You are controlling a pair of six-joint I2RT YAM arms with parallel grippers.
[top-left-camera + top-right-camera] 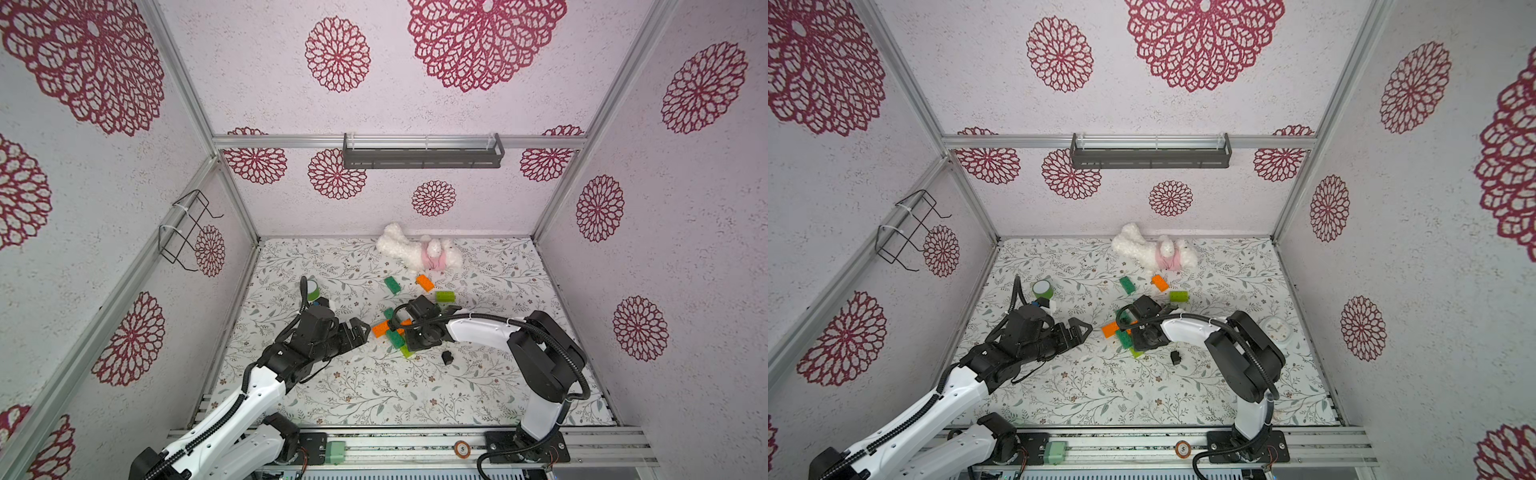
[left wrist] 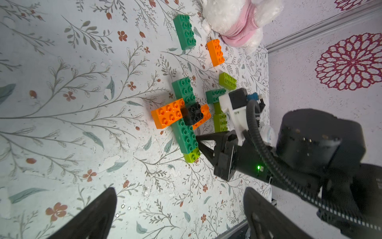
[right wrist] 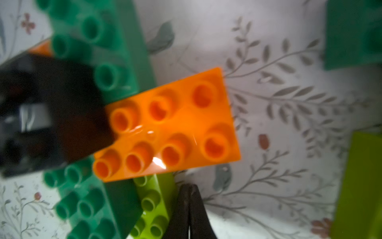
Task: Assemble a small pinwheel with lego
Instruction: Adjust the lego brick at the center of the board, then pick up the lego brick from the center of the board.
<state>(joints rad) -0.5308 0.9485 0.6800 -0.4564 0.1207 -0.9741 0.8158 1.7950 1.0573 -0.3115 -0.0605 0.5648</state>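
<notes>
A half-built lego pinwheel (image 2: 182,119) lies flat near the middle of the flower-printed tabletop (image 1: 374,395). It is a cross: dark green arms (image 2: 187,138) run one way and orange arms (image 2: 168,113) run across them. A black square brick (image 2: 192,113) sits on the crossing, I'd judge as the hub that pins them together. A lime green brick (image 2: 192,156) pokes out from under one dark green end. The right tool (image 2: 199,140) has its two fingers pressed together with nothing between them. Its tip is low at the side of that dark green end, just beside the lime piece; whether it actually touches I cannot tell. Closed like that, it reads as a pusher or brace, set to nudge or steady the cross rather than pick anything up. The left tool (image 1: 360,334) is held just off the opposite side, fingers spread wide and empty, pointed at the cross. It is probably placed to hold the cross or take a piece. Toward the back wall lie loose bricks, likely supply for the build: a dark green one (image 1: 392,285), an orange one (image 1: 425,282) and a lime one (image 1: 445,296). A second black brick (image 1: 447,357) sits alone on the near side. Farther out are a white plush toy (image 1: 419,253) and a green tape roll (image 1: 311,289), neither part of the build.
</notes>
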